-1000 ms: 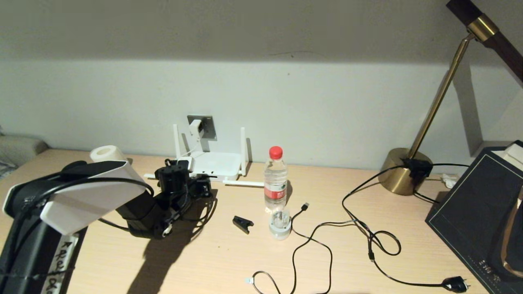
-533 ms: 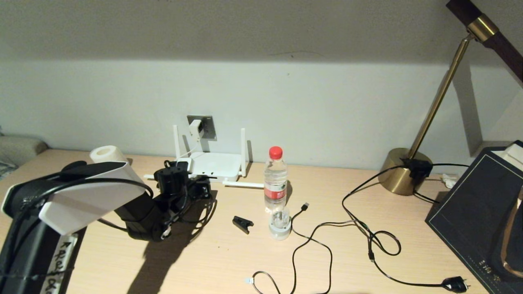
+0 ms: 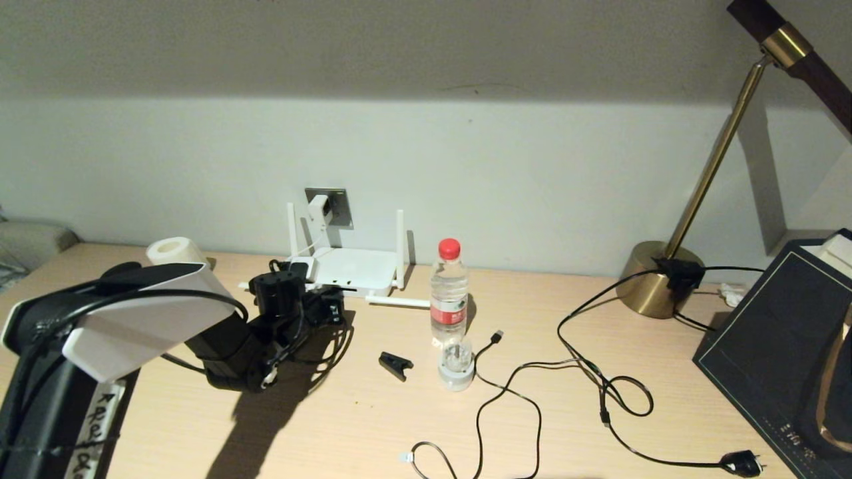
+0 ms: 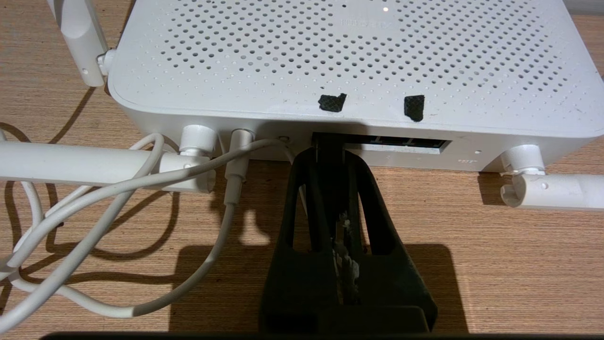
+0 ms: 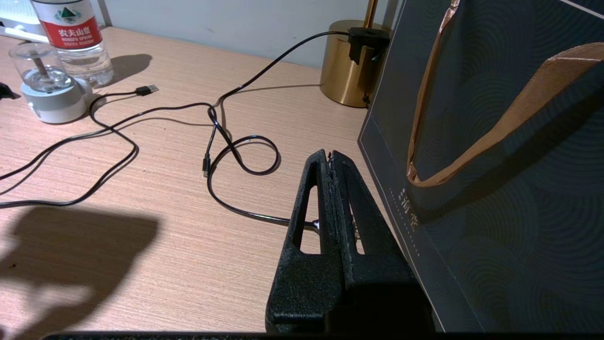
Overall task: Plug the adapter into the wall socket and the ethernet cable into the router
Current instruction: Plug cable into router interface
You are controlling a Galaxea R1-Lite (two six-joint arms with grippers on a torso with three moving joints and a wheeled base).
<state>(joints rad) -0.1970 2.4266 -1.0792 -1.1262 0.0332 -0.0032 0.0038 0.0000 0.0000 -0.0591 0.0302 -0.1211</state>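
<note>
Router (image 4: 349,56): white perforated box at the desk's back edge, against the wall; two antennas upright, two folded flat on the desk.
Ethernet cable (image 4: 330,146): its black end sits at the left end of the dark port slot; whether it is fully seated is hard to tell, since the fingers hide it.
Left gripper (image 4: 330,156): at the router's front face, fingers clenched on the ethernet cable.
Adapter (image 3: 319,207): white cube plugged into the wall socket (image 3: 338,203) above the router; its white cord (image 4: 141,189) loops down to a round jack beside the port slot.
Right gripper (image 5: 331,158): pinched shut and empty, over the desk's right side beside a dark paper bag (image 5: 495,141).
Desk (image 3: 333,412): water bottle (image 3: 448,293), small clear jar (image 3: 456,366), black clip (image 3: 395,364), loose black cables (image 3: 519,399), brass lamp base (image 3: 655,279), paper roll (image 3: 174,251) near the back left corner.
</note>
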